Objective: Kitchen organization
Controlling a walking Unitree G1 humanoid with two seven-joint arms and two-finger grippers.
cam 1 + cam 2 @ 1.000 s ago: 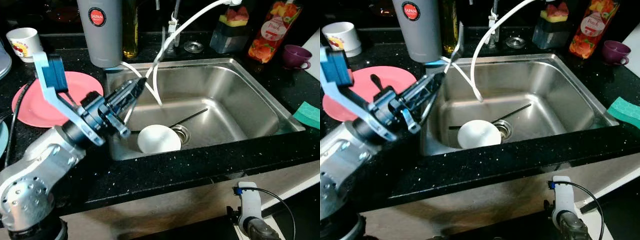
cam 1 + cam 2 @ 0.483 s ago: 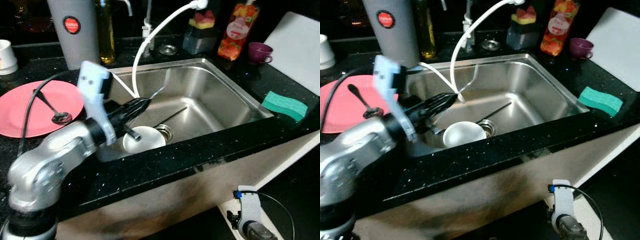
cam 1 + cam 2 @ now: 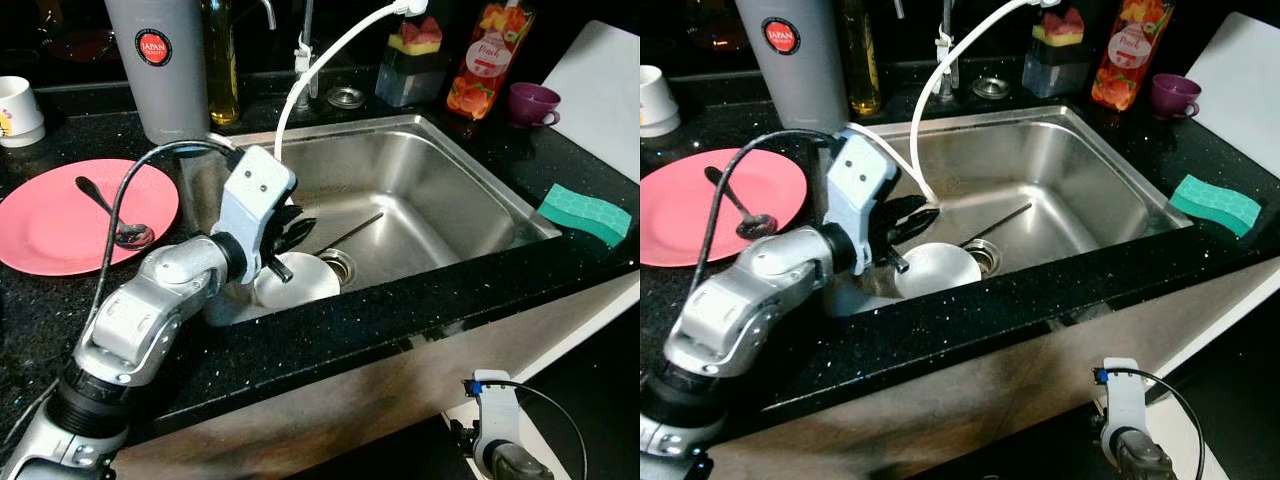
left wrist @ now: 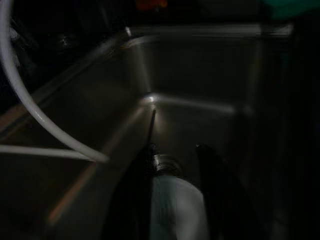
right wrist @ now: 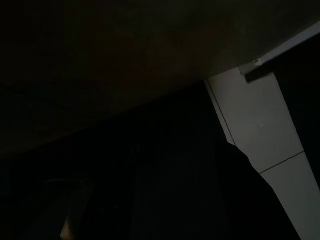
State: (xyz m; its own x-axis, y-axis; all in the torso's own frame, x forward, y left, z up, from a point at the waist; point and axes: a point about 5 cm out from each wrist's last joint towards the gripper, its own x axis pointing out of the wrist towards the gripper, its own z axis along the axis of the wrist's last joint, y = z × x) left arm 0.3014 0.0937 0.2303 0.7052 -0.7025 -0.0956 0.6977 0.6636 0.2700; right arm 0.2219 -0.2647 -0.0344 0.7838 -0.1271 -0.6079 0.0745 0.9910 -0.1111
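One white mug (image 3: 18, 108) stands at the far left of the black table (image 3: 330, 340), cut off by the frame edge. One pink plate (image 3: 60, 225) lies beside it, carrying one spoon (image 3: 112, 215). One grey canister (image 3: 160, 65) and one oil bottle (image 3: 222, 60) stand behind, both with their tops out of frame.

The left tool (image 3: 290, 232) reaches down into the steel sink (image 3: 470, 190), just above one small white plate (image 3: 297, 280) that lies face up on the sink floor next to the drain (image 3: 338, 265). In the left wrist view the two black fingers (image 4: 212, 185) stand apart, one on each side of the white plate (image 4: 175, 210); whether they touch it cannot be told in the dim light. One thin dark utensil (image 3: 350, 233) lies across the sink floor, its near end hidden behind the white plate. One white hose (image 3: 320, 60) curves from the tap area down into the sink.

Further right: one sponge holder (image 3: 415, 65), one juice bottle (image 3: 488, 60), one purple cup (image 3: 530, 102), one white board (image 3: 605, 90) partly cut off, and one green sponge (image 3: 585, 213).

The right tool (image 3: 495, 450) hangs idle below the table edge; its finger position cannot be told, and the right wrist view is almost wholly dark.
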